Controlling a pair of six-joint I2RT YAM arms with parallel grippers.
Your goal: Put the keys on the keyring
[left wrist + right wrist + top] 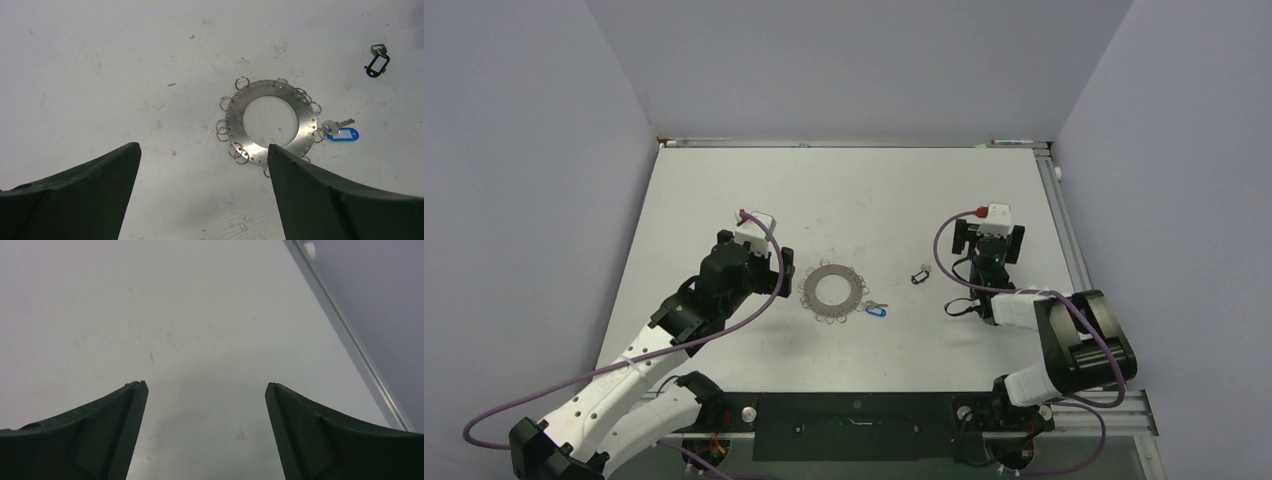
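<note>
Grey metal, flat and washer-like, the keyring (pixel 832 290) (pixel 271 121) lies near the middle of the table (pixel 874 190), a little left of centre. Small wire loops fringe its rim.

The blue key (pixel 876 311) (pixel 343 134) lies at the ring's near-right edge. In the left wrist view it shows a blue tag with a small silver key and loop, and that loop meets one of the rim's wire loops. Whether the two are linked or only touching cannot be told. The black key (pixel 919 274) (pixel 377 64) lies flat on the table to the right of the ring and clear of it, between the ring and the right arm. Its silver loop is at its far end.

The left gripper (pixel 779 270) (pixel 202 150) sits just left of the ring and points toward it. Its jaws are spread wide and hold nothing. From its wrist camera the ring lies just past the fingertips, with part of its rim hidden behind one dark finger (pixel 340 200).

The right gripper (pixel 989 238) (pixel 206 386) is right of the black key and apart from it. Its jaws are also spread wide and empty. Its wrist camera shows only bare tabletop between the fingers (pixel 100 435), and the table's right rail (pixel 350 340) running away toward the far edge.
</note>
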